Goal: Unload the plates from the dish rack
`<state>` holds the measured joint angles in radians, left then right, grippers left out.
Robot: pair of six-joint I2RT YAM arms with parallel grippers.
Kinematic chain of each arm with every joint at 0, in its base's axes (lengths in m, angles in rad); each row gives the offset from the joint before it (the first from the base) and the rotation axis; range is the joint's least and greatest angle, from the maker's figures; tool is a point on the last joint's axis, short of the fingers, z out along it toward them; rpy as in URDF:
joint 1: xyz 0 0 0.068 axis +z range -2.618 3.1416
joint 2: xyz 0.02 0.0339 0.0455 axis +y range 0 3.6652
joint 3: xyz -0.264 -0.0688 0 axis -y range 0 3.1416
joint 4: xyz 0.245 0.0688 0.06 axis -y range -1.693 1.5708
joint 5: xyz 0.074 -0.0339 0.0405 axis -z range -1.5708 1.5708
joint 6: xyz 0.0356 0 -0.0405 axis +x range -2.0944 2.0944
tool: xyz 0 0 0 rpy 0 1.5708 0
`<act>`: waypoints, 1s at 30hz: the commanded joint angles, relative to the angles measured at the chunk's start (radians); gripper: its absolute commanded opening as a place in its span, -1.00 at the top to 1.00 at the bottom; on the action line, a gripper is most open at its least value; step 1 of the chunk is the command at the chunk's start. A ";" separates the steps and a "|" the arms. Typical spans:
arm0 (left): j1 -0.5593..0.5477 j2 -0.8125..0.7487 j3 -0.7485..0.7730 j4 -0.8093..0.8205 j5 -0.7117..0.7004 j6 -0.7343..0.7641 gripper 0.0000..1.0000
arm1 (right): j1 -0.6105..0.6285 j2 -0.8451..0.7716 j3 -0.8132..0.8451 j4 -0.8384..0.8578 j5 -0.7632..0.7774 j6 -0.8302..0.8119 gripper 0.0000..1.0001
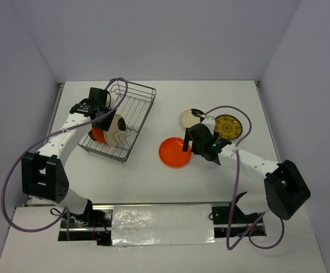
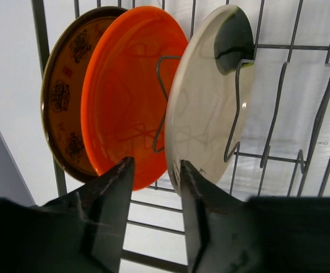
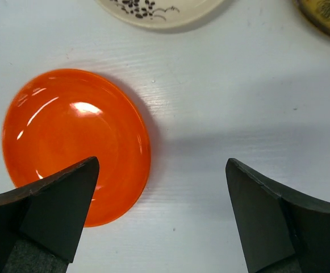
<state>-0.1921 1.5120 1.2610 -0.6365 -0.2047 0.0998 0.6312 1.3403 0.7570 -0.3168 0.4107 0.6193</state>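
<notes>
A: Why on edge in the dish rack point(image 1: 136, 105), at ten o'clock on the bench point(image 1: 142, 182)?

B: Propped by the wavy divider wires point(image 2: 159, 74), rims free for pinching: mustard-gold plate point(image 2: 59, 96), orange plate point(image 2: 128, 85), cream plate point(image 2: 201, 114), side by side.

A: And the left end effector point(image 2: 156, 170)?

B: Narrow gap, apparently nothing clamped. Lined up below the orange and cream rims, probably choosing one.

A: The right end effector point(image 3: 160, 170)?

B: Spread wide, empty, over the bench. Flat orange plate point(image 3: 76, 145) at eight o'clock of it, lying in the unloading spot.

A: Anything hard to make out?

B: Contact between left finger point(image 2: 105, 193) and rim: cannot tell. Lower edges hidden behind the fingers. Flat cream plate point(image 3: 165, 11) and flat mustard plate point(image 3: 326, 14) cut off at twelve and one o'clock.
</notes>
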 commanded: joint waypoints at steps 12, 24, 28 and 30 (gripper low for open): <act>-0.027 0.057 0.081 0.005 -0.071 -0.052 1.00 | 0.031 -0.145 0.015 -0.108 0.092 0.000 -1.00; -0.029 -0.171 0.339 -0.143 0.045 -0.012 1.00 | 0.051 -0.213 0.038 0.466 -0.451 -0.161 -1.00; -0.027 -0.252 0.299 -0.118 0.319 -0.006 1.00 | 0.051 -0.181 0.079 0.668 -0.712 -0.174 -1.00; -0.027 -0.275 0.250 -0.111 0.542 0.004 1.00 | 0.051 -0.156 0.109 0.720 -0.737 -0.167 -1.00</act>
<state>-0.2150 1.2560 1.5520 -0.7509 -0.0055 0.0849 0.6750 1.1748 0.7868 0.1429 -0.1333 0.4831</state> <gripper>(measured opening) 0.172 0.999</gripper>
